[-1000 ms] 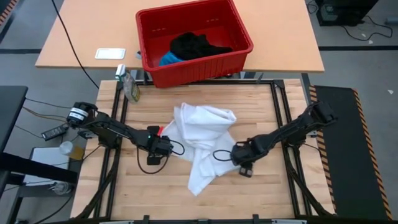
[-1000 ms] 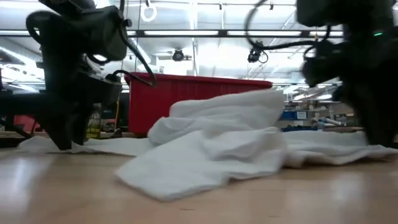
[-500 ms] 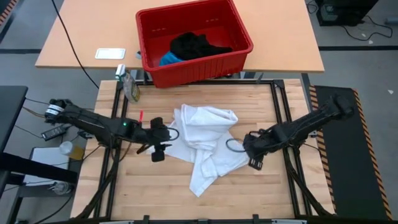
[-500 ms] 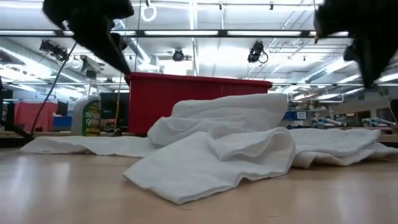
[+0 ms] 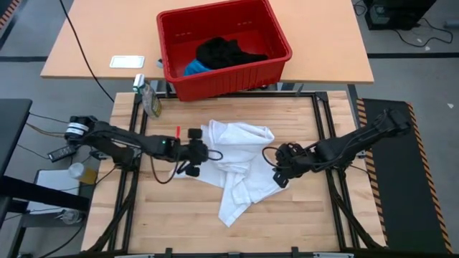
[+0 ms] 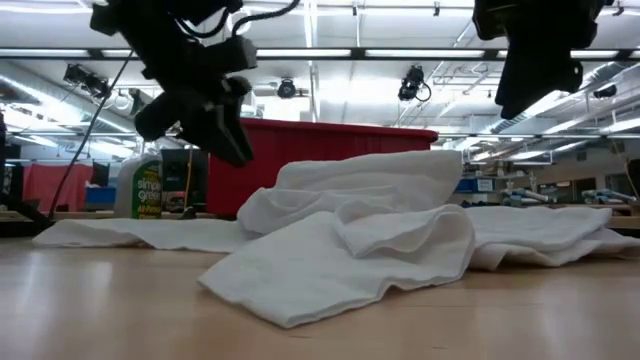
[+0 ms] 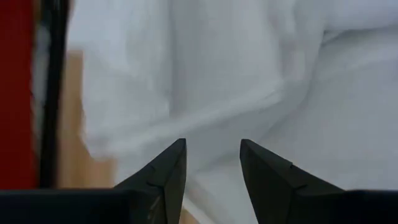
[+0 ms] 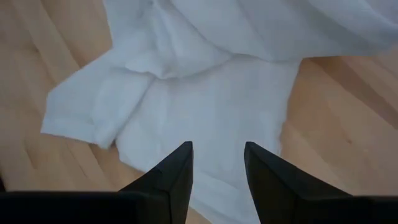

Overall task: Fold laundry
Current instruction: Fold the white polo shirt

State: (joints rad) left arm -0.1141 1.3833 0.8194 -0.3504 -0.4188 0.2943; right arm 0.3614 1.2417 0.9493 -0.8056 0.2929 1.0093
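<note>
Red plastic basket (image 5: 244,72) on the tan rear surface (image 5: 86,43), beside a small white card (image 5: 127,61); spray bottle with green label (image 5: 150,99) at the far left corner of the light wooden work surface (image 5: 179,222); black side surface (image 5: 401,193) at right

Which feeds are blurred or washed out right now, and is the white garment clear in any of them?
Left wrist view: white garment soft and blurred. Right wrist view: its folds read clearly. Low view: bright ceiling lights leave both arms as dark silhouettes, cloth sharp. High view: even light, garment clear.
</note>
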